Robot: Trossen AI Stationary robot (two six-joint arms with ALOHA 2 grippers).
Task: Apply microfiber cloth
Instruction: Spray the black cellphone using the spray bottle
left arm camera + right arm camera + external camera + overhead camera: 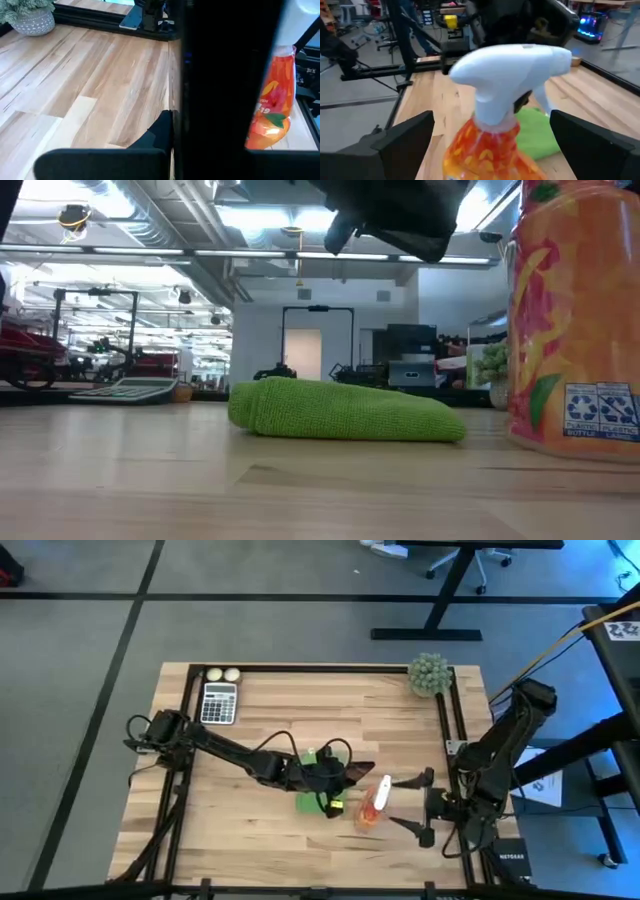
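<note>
Left gripper (pixel 348 777) above microfiber cloth (pixel 345 411)

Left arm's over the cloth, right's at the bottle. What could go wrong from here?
1. The spray bottle stands close beside the microfiber cloth; a wipe or drag by the left hand might tip it.
2. The right hand is open with its fingers either side of the bottle's head, near the left hand, so the arms may collide.
3. A dark shape blocks much of the left wrist view, hiding the cloth there.
</note>
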